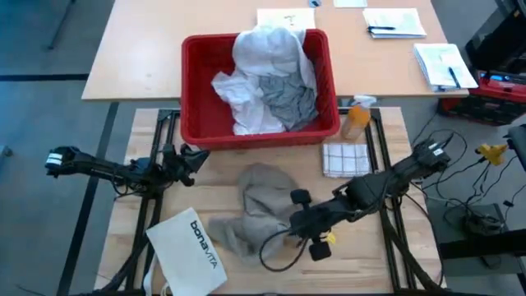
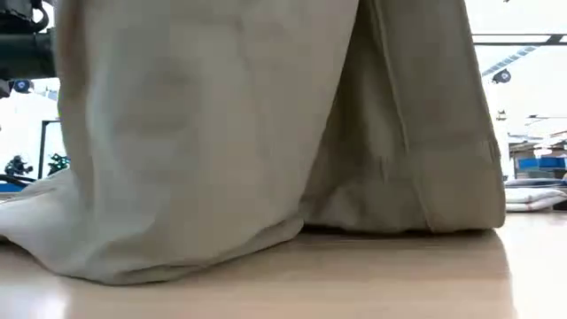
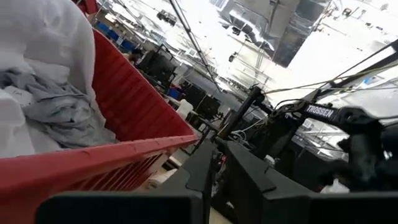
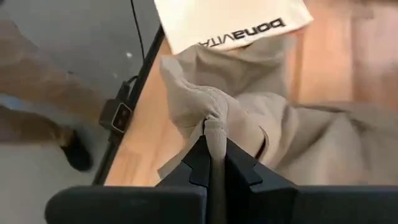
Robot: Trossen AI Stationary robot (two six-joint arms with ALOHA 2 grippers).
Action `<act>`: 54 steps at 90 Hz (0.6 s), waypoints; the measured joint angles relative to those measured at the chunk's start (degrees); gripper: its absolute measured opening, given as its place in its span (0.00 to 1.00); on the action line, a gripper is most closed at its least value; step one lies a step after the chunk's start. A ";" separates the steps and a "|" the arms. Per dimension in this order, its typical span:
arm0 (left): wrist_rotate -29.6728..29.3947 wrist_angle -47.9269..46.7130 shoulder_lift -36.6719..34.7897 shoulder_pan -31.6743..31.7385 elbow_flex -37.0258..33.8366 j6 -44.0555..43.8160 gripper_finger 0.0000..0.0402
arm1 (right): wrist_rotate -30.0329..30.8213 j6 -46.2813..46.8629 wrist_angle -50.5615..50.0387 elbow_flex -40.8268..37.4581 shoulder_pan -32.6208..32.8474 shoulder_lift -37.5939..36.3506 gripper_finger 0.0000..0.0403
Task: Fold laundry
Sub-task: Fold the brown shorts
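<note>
A khaki-tan piece (image 1: 259,201) of the laundry lies crumpled in the middle of the table; in the low view its cloth (image 2: 221,133) fills most of the picture, lower edge on the tabletop. My right gripper (image 1: 283,228) is over its near right part, shut on a bunch of it. A grey T-shirt (image 1: 289,99) and a white shirt (image 1: 267,53) lie heaped in the red basket (image 1: 197,82) at the far side. My left gripper (image 1: 200,156) waits shut beside the basket's near left corner, holding nothing. My right gripper pinches a gathered-up fold of the khaki piece (image 4: 214,124) between its two fingers (image 4: 198,160); several layers are bunched there. The fingers come slanting down from the table's right side. The pinched part stands raised, and the rest of the cloth (image 4: 311,130) lies slack on the table.
A stiff white bag printed "bonavita" (image 1: 187,251) lies at the near left, touching the khaki piece's edge. A checked cloth (image 1: 345,158) and an orange spray bottle (image 1: 356,119) sit right of the basket. Papers (image 1: 394,20) lie on the far table.
</note>
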 joint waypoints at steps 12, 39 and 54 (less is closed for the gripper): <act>3.70 -5.50 4.26 0.00 6.56 1.77 0.01 | -3.47 4.37 12.88 -12.02 0.05 -2.62 0.00; 12.68 -27.97 19.89 -0.42 29.80 5.85 0.03 | -7.61 18.16 27.73 -28.13 2.16 -2.93 0.06; 16.83 -28.15 28.29 -1.67 38.58 10.28 0.03 | -7.23 24.11 30.55 -32.32 2.59 -2.92 0.25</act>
